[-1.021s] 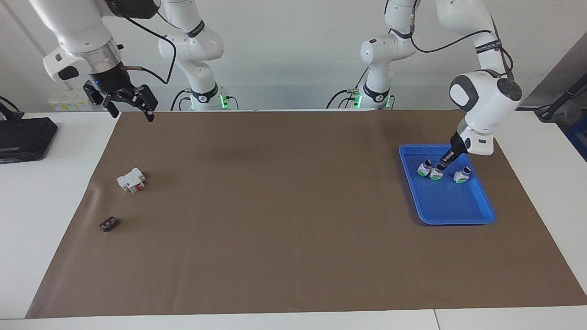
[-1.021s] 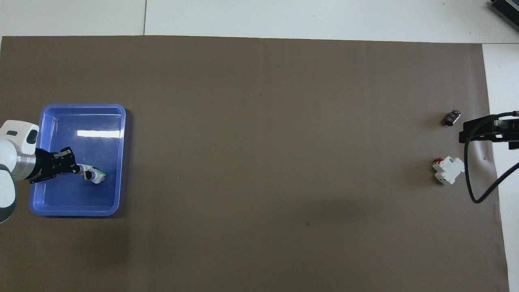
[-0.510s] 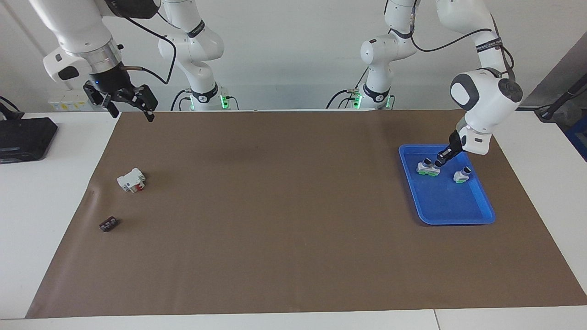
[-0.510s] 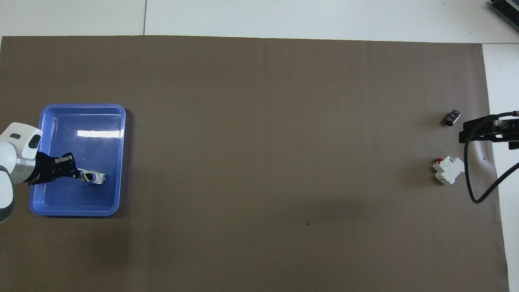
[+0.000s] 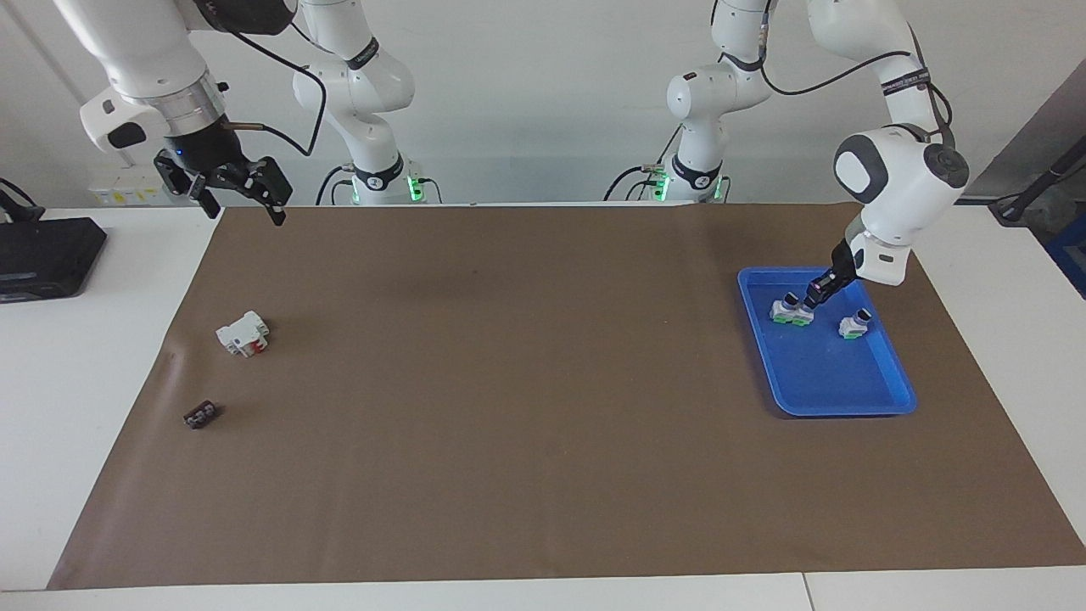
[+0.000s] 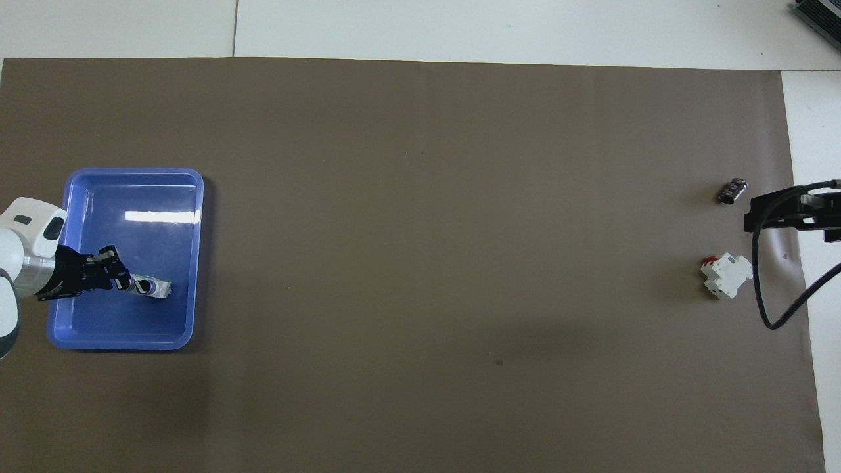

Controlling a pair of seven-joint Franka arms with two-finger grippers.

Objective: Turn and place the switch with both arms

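Three switches (image 5: 792, 313) in tray (image 5: 848, 399)

In the overhead view, the left arm (image 6: 26, 263) is covering part of the blue tray (image 6: 190, 249), hiding one switch. The right arm's gripper (image 6: 788, 211) is being cut off by the picture's edge. The small dark part (image 5: 200, 415) is showing too little detail to identify.

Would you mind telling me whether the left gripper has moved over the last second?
Barely: the left gripper has stayed almost in place over the blue tray.
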